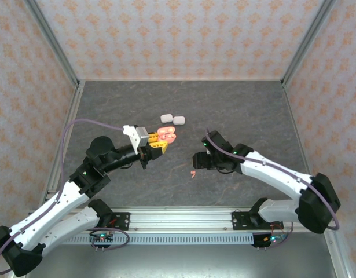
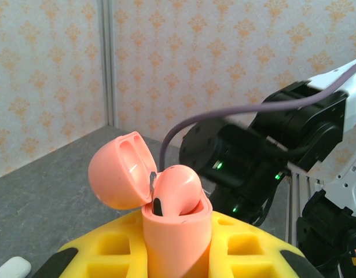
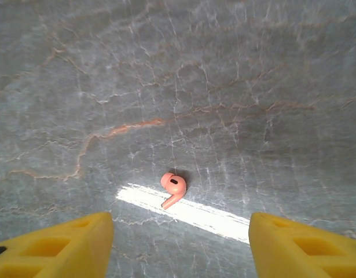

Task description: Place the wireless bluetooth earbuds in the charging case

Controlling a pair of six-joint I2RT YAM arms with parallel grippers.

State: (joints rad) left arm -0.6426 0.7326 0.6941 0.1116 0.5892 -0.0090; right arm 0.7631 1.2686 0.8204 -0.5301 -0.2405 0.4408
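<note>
My left gripper [image 1: 158, 145] is shut on a coral-pink charging case [image 2: 178, 234], held upright between its yellow fingers [image 2: 99, 252]. The case's lid [image 2: 117, 171] is swung open to the left, and one coral-pink earbud [image 2: 178, 186] sits in the case, its rounded head sticking out. A second coral-pink earbud [image 3: 173, 189] lies loose on the grey table [image 1: 241, 110], also seen from above [image 1: 193, 174]. My right gripper [image 3: 180, 246] hovers over it, open, with the earbud centred ahead of its yellow fingertips [image 3: 59, 246]. In the top view the right gripper [image 1: 197, 161] is just above that earbud.
Two white closed cases [image 1: 166, 118] [image 1: 179, 120] lie behind the left gripper; part of a white case [image 2: 10, 269] shows at the lower left of the left wrist view. The right arm [image 2: 264, 150] stands well to the right of the held case. Patterned walls enclose the table.
</note>
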